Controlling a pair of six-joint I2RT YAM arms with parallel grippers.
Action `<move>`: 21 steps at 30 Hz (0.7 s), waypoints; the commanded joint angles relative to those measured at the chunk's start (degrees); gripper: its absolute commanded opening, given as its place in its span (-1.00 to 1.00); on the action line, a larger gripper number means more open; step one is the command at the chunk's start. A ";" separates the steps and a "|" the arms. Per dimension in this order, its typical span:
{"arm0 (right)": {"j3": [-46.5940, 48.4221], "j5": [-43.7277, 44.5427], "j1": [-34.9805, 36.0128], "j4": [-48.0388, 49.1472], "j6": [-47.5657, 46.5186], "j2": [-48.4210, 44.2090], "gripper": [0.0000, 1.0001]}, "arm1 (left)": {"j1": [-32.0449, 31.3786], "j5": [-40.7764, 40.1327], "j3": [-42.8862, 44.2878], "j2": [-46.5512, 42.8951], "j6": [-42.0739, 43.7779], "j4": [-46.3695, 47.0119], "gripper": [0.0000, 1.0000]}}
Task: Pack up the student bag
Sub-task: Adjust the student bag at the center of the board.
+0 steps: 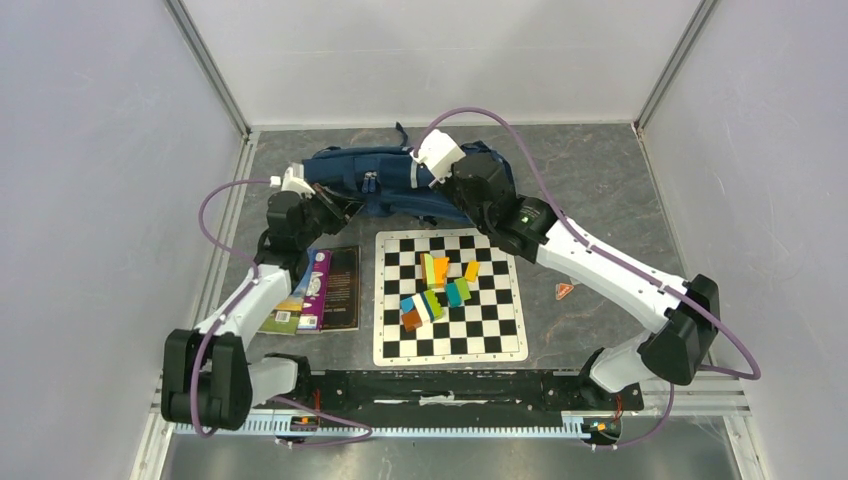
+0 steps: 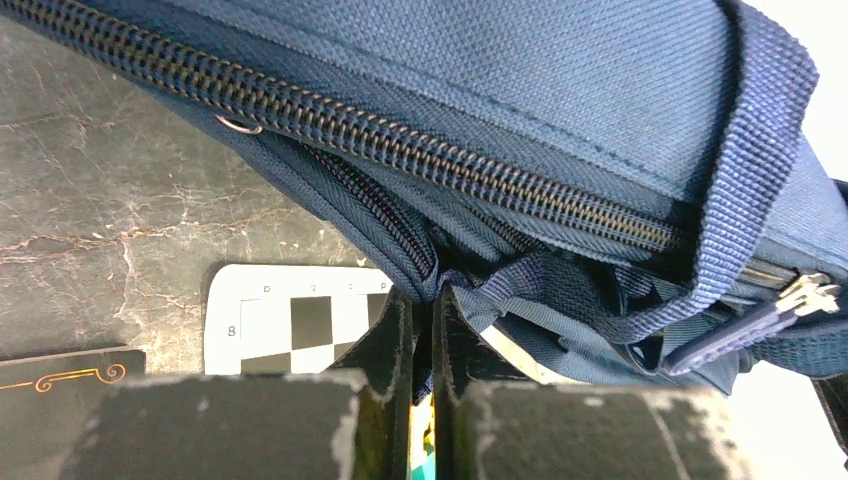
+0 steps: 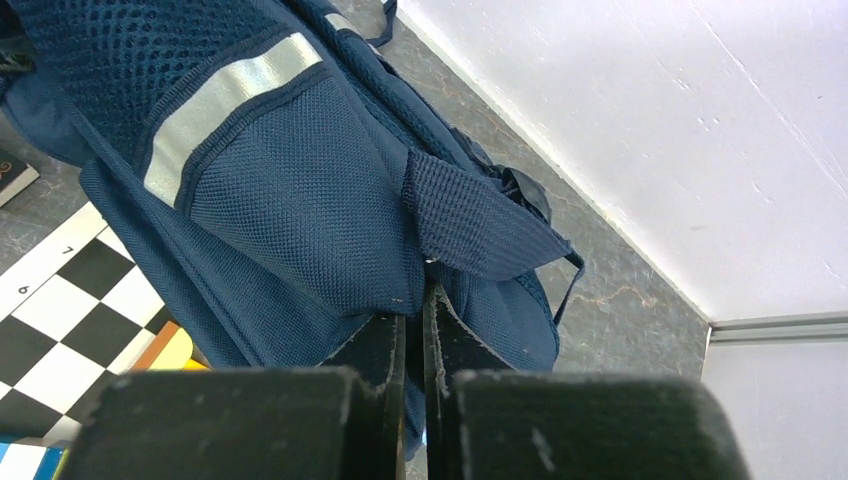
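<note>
A checkered board (image 1: 497, 340) lies nearest the arm bases and carries a loose cluster of coloured blocks (image 1: 438, 290). Three books (image 1: 322, 290) sit just left of it, partly hidden under the left arm. A small orange item (image 1: 565, 290) to the right is too small to identify. Beyond the board, the navy student bag (image 1: 375, 185) lies on its side at the far end of the table, its right end hidden behind the right arm. The left gripper (image 2: 420, 300) is pinched tight on bag fabric below a zipper (image 2: 450, 165). The right gripper (image 3: 412, 300) is clamped on a fold of the bag's mesh fabric.
</note>
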 commanded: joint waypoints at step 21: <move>2.39 -4.22 0.18 5.23 3.02 -8.31 -1.00 | -0.34 -0.63 10.26 -24.24 7.71 -27.10 -0.96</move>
